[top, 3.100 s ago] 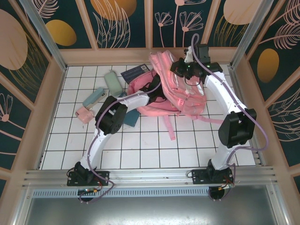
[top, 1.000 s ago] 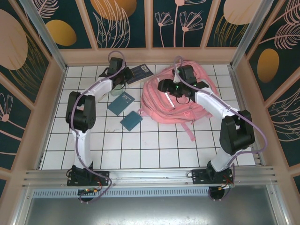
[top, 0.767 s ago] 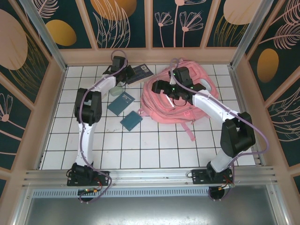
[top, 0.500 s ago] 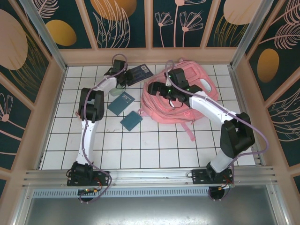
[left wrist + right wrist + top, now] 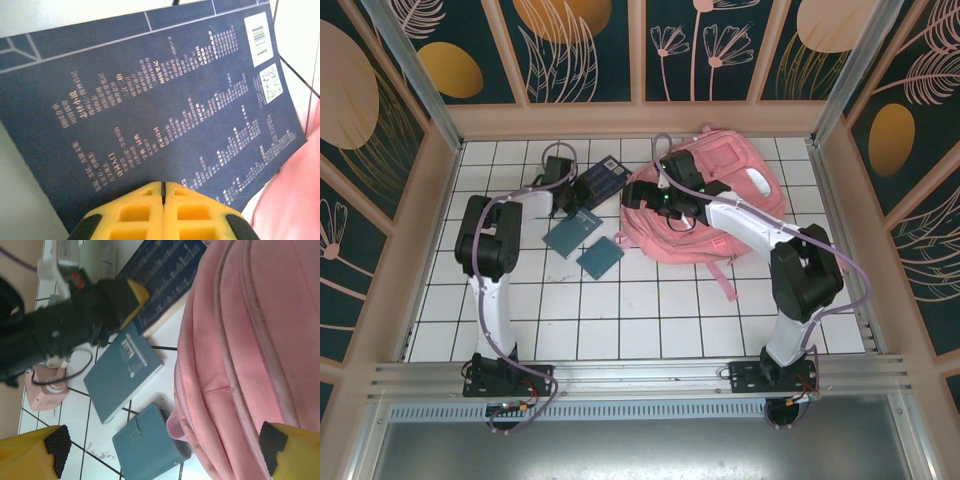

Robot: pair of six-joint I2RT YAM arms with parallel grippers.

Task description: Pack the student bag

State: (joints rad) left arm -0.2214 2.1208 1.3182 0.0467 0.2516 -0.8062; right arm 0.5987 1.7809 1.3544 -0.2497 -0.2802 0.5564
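Seemingly, student bag (image 5: 725,165) lies flat, contents hidden.

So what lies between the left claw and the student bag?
A dark blue book lies flat between left claw and student bag, per the top view.

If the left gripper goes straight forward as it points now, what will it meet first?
Probably the dark blue book, lying right ahead of the shut left gripper; how near is unclear.

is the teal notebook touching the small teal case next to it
Apart. The right wrist view shows a strip of white tile running between the teal notebook and the small teal case, so their edges do not meet.
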